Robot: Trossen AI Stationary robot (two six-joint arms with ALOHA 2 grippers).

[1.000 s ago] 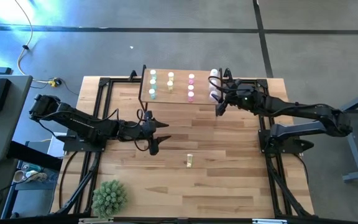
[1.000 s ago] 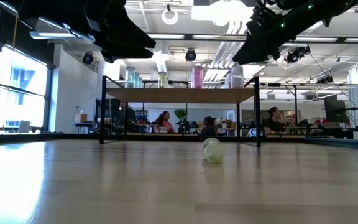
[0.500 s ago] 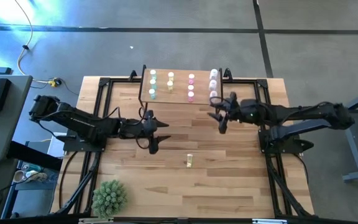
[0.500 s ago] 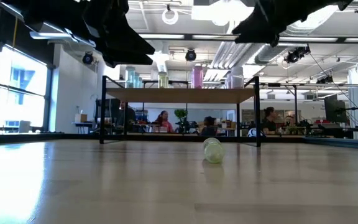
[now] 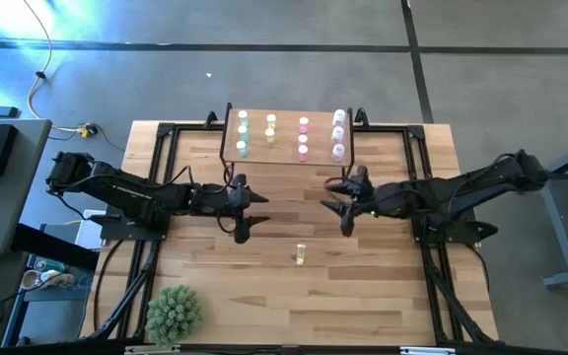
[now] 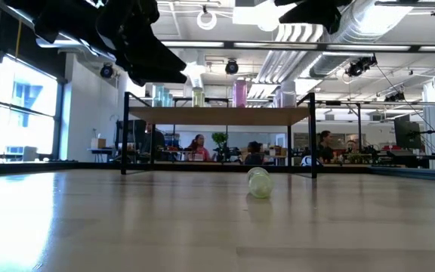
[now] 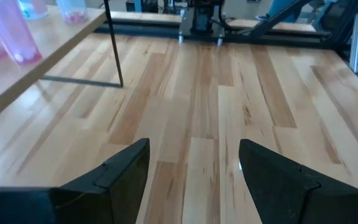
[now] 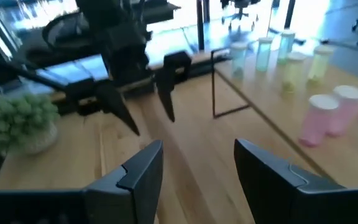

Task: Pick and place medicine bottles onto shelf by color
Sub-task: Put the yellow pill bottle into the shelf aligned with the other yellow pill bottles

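While one yellow bottle lies loose on the tabletop, both arms hover with nothing held, so the sort reads as near its end

Shelf: the shelf [image 5: 284,138] stands at the far edge of the tabletop [image 5: 383,296], mid-width, on thin black legs

Bottles placed: green bottles [image 5: 243,133], yellow bottles [image 5: 271,129], pink bottles [image 5: 304,138] and lavender-white bottles [image 5: 338,133] stand upright on the board in colour columns, left to right; the exact count is too small to tell

Bottle left: a pale yellow bottle [image 5: 301,255] lies on its side near the middle of the tabletop, well apart from the shelf; the low view shows it end-on [image 6: 260,183]

Right gripper: the right gripper [image 5: 343,202] hangs over the tabletop, between the shelf and the fallen bottle, fingers spread apart and empty; its wrist view shows only bare wood between the fingers

Left gripper: the left gripper [image 5: 249,210] hovers left of centre, jaws wide and empty, lower than the right one

Plant: a spiky green plant ball [image 5: 174,314] sits near the front-left corner, clear of the work

Step in hand, as I judge it: reaching for the last loose bottle

Next move calls for: a descent over the lying bottle with the fingers across its round body, since it may roll; then a lift and a placing upright beside the other yellow bottles, without knocking the neighbours
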